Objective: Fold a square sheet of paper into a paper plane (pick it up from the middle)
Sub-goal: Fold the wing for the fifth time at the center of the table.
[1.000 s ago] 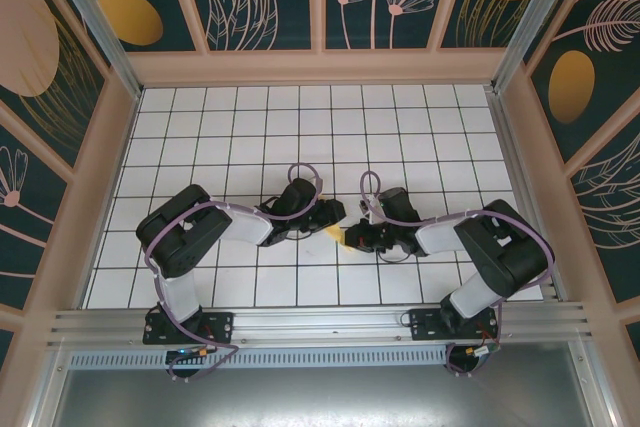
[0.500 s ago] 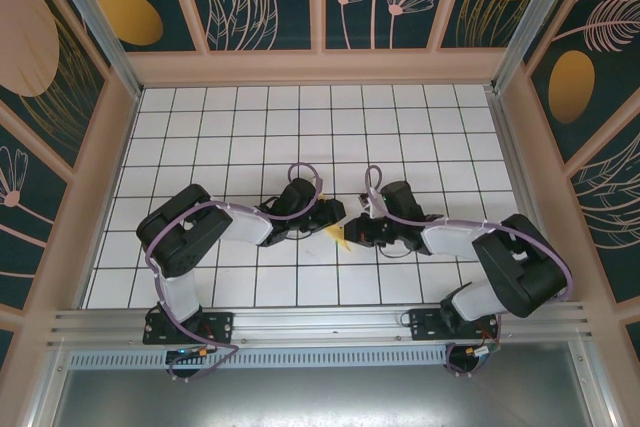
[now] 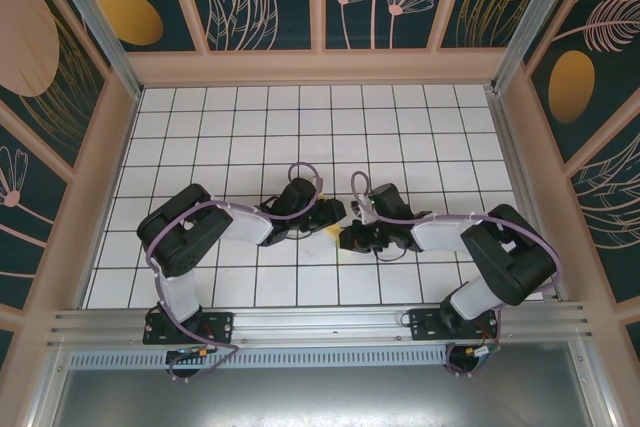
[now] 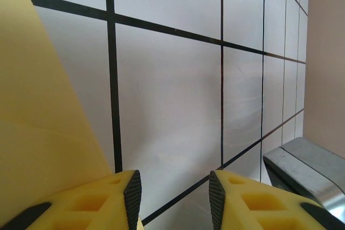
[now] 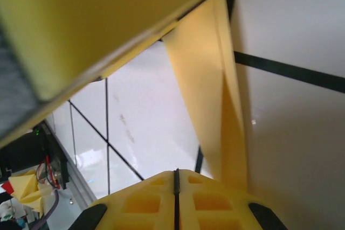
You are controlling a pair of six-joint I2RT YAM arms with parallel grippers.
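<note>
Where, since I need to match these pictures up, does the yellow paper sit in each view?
Top external: the yellow paper is a small patch just below the picture's middle.
Left wrist: the yellow paper lies along the left side, down to the bottom edge.
Right wrist: the yellow paper is a folded strip from top centre downward.
Shared landmark: the white table with black grid lines.

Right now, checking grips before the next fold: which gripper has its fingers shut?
The right gripper: its yellow fingers meet with no gap, whereas the left gripper stands open, with bare table showing between its tips.
</note>
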